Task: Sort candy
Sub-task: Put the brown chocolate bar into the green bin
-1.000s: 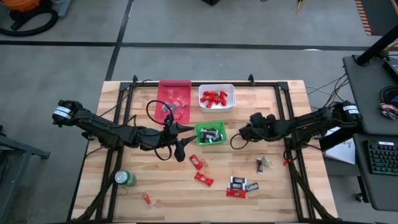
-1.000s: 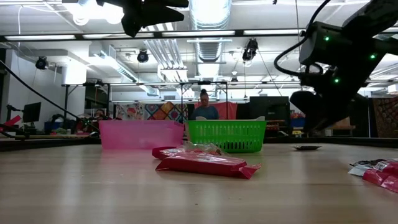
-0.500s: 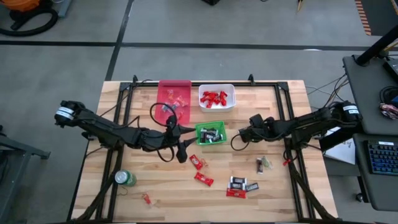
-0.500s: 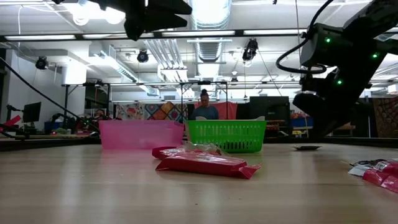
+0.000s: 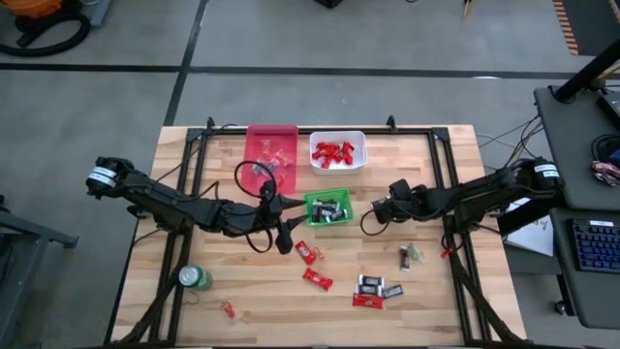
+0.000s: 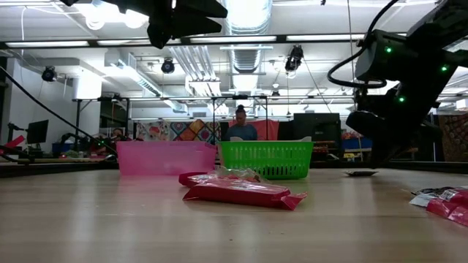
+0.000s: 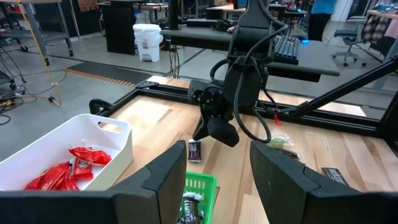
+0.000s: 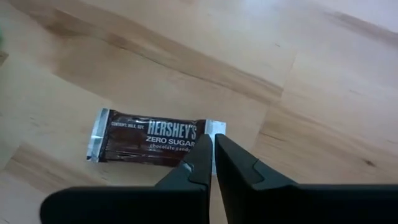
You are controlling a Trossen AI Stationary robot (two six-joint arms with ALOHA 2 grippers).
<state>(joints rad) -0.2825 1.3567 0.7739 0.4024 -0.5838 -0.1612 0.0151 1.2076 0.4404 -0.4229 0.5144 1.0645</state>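
Dark Hershey's candy on wood at right gripper (image 5: 379, 207)

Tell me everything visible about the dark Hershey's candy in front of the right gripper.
The dark Hershey's candy is a small flat bar in a brown wrapper with crimped silver ends and white lettering reading "Hershey's Zero Sugar". It lies flat on the wooden table, apart from other sweets. The right gripper, jaws shut, is at its silver end in the wrist view; whether they pinch the wrapper or merely overlap it cannot be told.
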